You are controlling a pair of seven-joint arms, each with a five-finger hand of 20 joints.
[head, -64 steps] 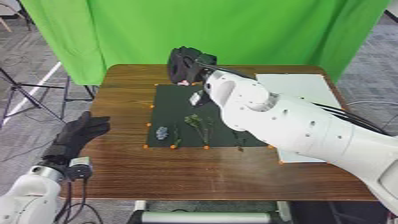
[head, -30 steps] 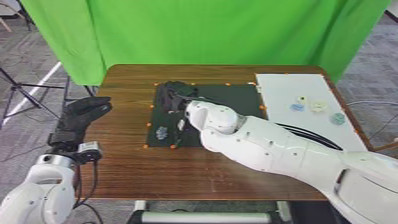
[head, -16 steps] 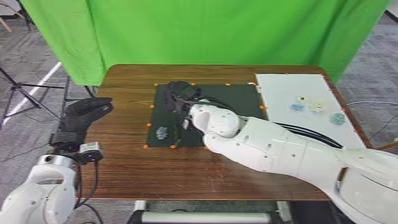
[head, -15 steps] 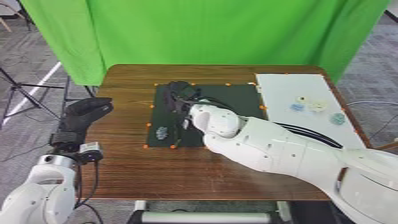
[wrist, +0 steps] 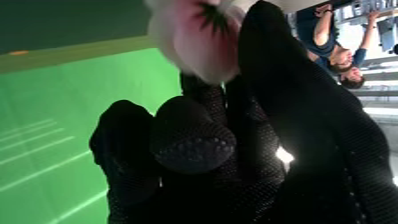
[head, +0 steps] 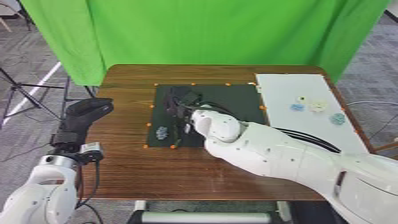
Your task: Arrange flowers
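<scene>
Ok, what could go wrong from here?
The pink flower sits right at the fingertips of the right hand, so it could slip out. The blue-grey flower cluster lies near that hand on the dark mat and might get knocked if the hand swings low.

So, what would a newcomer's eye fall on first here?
Probably the bright green curtain hanging behind the table. Next, the bulky white right arm stretched over the dark mat, and, in the right wrist view, the pink-and-white bloom held at the right hand's black fingers.
</scene>
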